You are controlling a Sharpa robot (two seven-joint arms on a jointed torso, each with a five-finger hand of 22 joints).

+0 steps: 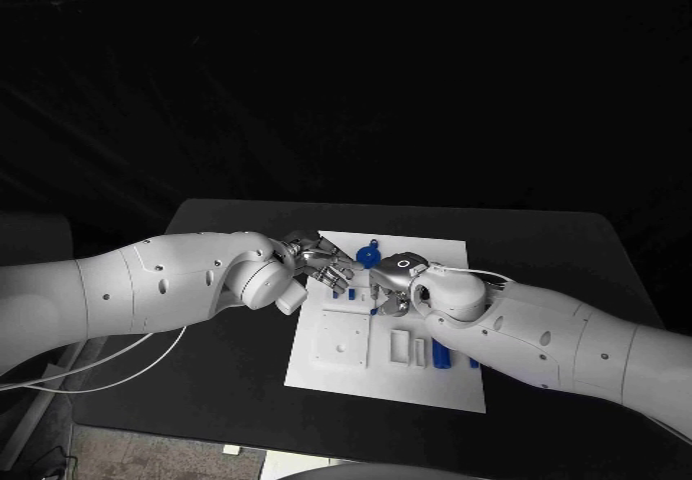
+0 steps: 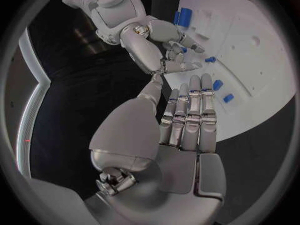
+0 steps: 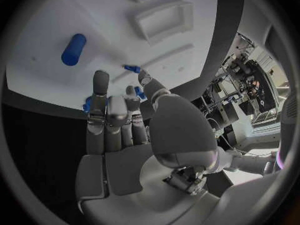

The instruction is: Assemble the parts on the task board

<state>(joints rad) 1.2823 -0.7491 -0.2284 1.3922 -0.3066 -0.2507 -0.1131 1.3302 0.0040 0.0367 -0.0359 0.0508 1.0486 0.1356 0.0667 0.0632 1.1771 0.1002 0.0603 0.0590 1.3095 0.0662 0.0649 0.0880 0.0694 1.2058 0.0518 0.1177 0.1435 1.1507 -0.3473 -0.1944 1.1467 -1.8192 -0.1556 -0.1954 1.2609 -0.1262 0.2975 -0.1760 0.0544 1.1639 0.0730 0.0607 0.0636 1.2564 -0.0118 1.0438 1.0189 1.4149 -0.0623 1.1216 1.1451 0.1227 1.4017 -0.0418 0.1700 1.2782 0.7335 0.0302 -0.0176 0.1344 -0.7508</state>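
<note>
Two hands meet over task board [image 1: 378, 360]; left hand [image 1: 320, 262] fingers straight, right hand [image 1: 400, 275] grip unclear.

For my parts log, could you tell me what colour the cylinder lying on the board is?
The cylinder is blue, clearest in the right wrist view.

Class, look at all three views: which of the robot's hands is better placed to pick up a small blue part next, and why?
Probably the right hand: its fingertips sit right at a small blue part on the task board. The left hand is flat, fingers straight, over the board's edge.
</note>
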